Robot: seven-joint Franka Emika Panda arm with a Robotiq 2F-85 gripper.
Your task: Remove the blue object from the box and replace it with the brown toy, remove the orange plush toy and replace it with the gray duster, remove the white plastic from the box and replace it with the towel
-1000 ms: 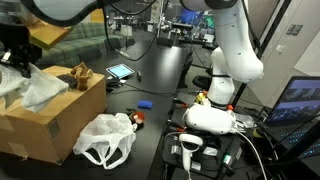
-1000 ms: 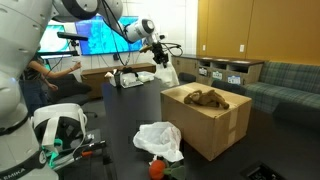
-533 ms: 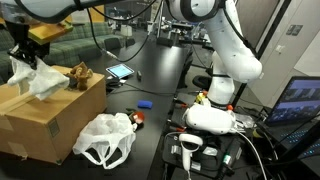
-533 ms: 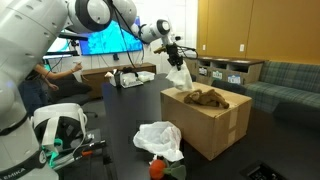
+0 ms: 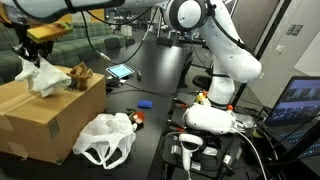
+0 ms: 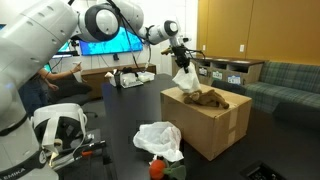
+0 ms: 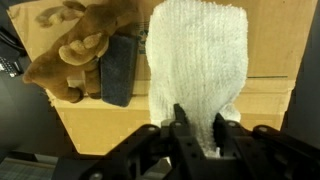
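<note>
My gripper (image 7: 197,125) is opening on the top of the white towel (image 7: 195,60), which hangs straight down over the closed brown box (image 7: 270,100). On top of the box lie the brown toy (image 7: 75,50) and, right beside it, the gray duster (image 7: 118,72). In both exterior views the towel (image 5: 40,76) (image 6: 183,78) dangles from the gripper (image 5: 33,55) (image 6: 181,62) just above the box (image 5: 50,120) (image 6: 215,125). The white plastic (image 5: 105,138) (image 6: 160,140) lies crumpled on the black table beside the box. The blue object (image 5: 145,103) and the orange plush toy (image 5: 137,118) (image 6: 157,168) rest on the table.
A tablet (image 5: 120,71) with a lit screen lies farther back on the table. The robot's white base (image 5: 210,118) and cables stand at the table's end. A person sits behind the table (image 6: 45,80).
The gripper has carried the towel sideways from beside the box to above its top; the towel now hangs over the brown toy's side of the box.
</note>
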